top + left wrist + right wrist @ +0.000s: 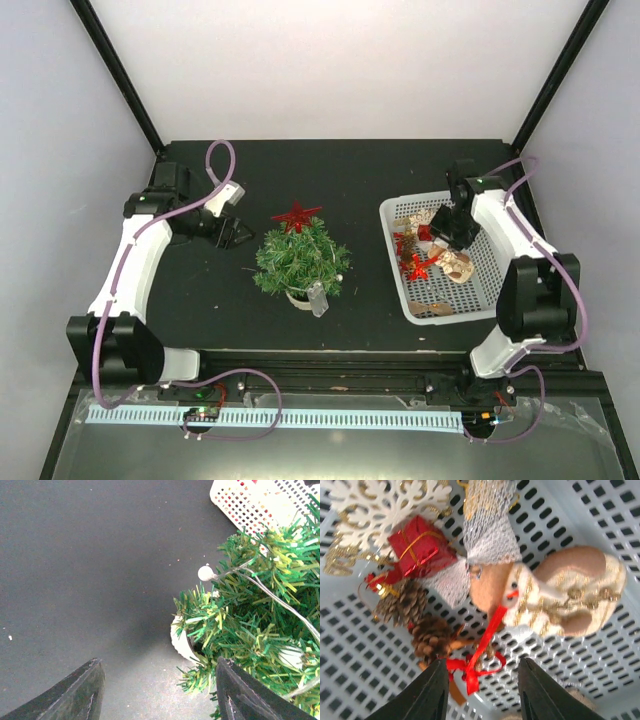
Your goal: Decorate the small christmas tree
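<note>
The small christmas tree (300,258) stands mid-table in a cream pot (298,296), with a red star (296,216) on top and a pale piece hanging at its front (318,298). In the left wrist view the tree (260,630) carries a clear light string with a white bulb (205,573). My left gripper (235,232) is open and empty just left of the tree, its right finger (250,695) against the needles. My right gripper (447,238) is open inside the white basket (490,285), its jaws either side of a red ribbon bow (480,662).
The basket holds a snowman ornament (555,595), two pinecones (432,637), a red gift box (420,552), a white snowflake (385,500), white netting (487,520) and a red ribbon bow. The basket corner (260,500) lies beyond the tree. Dark frame posts stand at the back corners.
</note>
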Robot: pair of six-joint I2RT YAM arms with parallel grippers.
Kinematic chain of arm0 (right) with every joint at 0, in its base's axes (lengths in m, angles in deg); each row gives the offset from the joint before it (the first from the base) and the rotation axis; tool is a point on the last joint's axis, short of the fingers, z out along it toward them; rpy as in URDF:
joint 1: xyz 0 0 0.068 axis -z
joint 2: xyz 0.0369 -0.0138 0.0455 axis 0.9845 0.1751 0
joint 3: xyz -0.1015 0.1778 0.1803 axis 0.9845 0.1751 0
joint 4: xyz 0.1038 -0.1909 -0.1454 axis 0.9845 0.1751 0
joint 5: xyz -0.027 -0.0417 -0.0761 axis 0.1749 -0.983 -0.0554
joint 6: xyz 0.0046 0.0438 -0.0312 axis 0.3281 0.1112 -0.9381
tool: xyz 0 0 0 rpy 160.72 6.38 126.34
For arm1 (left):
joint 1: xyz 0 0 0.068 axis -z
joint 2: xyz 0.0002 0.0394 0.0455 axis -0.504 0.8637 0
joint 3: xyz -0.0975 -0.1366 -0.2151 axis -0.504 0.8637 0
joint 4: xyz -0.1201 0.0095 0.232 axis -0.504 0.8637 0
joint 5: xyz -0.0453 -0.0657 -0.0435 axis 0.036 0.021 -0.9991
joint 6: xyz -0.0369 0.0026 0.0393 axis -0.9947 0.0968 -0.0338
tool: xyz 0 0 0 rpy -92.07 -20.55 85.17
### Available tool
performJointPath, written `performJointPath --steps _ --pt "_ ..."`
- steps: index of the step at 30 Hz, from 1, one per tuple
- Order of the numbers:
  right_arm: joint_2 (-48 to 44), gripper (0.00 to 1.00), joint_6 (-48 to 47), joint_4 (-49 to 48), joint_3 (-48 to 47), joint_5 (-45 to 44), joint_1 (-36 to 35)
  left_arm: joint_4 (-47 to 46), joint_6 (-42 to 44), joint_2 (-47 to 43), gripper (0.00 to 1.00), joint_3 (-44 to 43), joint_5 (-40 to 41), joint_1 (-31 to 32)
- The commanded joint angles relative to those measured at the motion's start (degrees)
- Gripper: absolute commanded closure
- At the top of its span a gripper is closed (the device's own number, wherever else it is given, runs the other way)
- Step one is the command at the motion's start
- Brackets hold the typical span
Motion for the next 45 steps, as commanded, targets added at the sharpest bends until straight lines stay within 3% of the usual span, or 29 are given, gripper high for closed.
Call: performJointPath --steps 1,5,10,20,30,39,45 --pt "4.4 0.57 -0.5 -3.5 -2.7 -0.5 1.6 0.4 -1.3 2.4 0.38 -2.8 -3.4 -0.4" --pt "8.8 0.45 -4.0 -4.8 -4.9 -1.7 1.5 -0.4 -1.5 1.0 0.38 -1.8 -3.2 -0.5" --pt "9.2 0.36 -6.3 -9.4 -5.1 3.2 1.6 -0.3 -1.0 -0.3 0.38 -1.0 -2.7 -0.5" --pt "14.1 0.34 -14.8 -12.8 -5.2 11.4 1.6 0.3 0.5 0.0 0.38 -1.2 -3.0 -0.5" --pt "16.1 0.37 -18.5 -12.1 -4.7 8.8 1.7 0.9 2.3 -1.4 0.38 -0.3 -4.3 -0.5" --pt "16.6 0.57 -16.9 -12.0 -5.1 6.4 1.6 1.4 2.7 -2.2 0.38 0.3 -4.6 -0.5" --pt "13.3 0.58 -16.5 -11.4 -4.7 4.4 1.6 1.2 2.6 -2.4 0.38 0.5 -4.8 -0.5"
